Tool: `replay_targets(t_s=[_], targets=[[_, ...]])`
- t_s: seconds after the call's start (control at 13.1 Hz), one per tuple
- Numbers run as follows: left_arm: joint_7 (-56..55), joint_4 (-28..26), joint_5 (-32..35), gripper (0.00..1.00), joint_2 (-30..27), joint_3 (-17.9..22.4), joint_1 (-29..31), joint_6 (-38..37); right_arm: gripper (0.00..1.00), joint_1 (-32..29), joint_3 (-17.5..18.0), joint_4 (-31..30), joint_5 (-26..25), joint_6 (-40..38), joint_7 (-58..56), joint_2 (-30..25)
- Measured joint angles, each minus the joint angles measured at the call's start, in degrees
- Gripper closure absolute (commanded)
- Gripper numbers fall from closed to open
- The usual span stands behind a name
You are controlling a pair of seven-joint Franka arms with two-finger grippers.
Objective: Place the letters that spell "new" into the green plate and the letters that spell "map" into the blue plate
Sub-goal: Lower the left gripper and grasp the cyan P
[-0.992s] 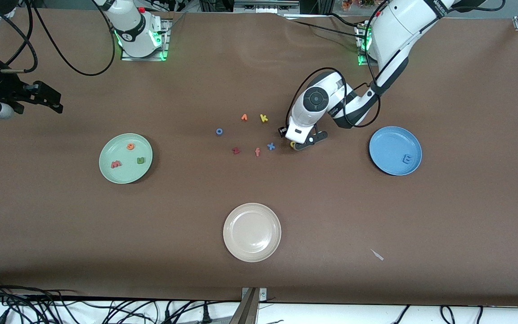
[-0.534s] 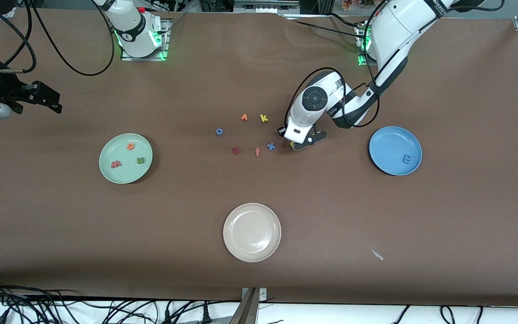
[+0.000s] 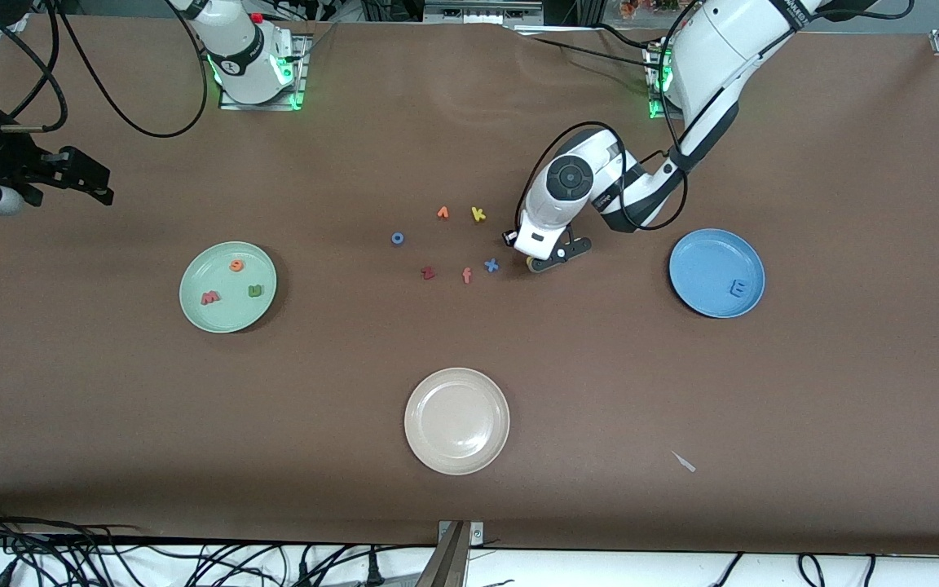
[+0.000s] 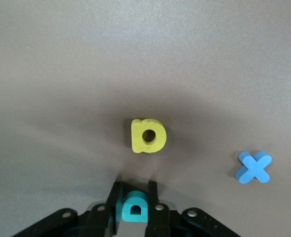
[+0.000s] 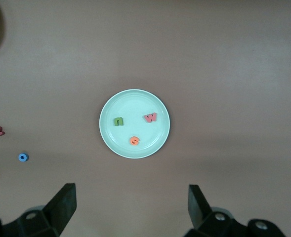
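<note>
Three letters, the olive n (image 3: 254, 290), salmon w (image 3: 210, 297) and orange e (image 3: 236, 265), lie in the green plate (image 3: 192, 277), and the light blue m (image 3: 737, 287) lies in the blue plate (image 3: 702, 253). Down at the worktop (image 3: 763, 391), the left gripper (image 4: 134, 211) has its jaws pinching the teal p (image 4: 134, 206), with the yellow a (image 4: 147, 136) just beside them and the blue x (image 3: 491, 264) at nine o'clock of the gripper in the front view. Waiting high over the right arm's end, the right gripper (image 5: 130, 205) has its jaws spread wide.
</note>
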Motion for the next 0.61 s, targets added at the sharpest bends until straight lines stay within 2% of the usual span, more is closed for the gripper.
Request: replay_targets(t_s=[0.61], targets=[[0.0, 0.0, 0.0, 0.84, 0.0, 0.0, 0.0, 0.0, 0.00, 0.0, 0.0, 0.0, 0.0, 0.0, 0.0, 0.0]])
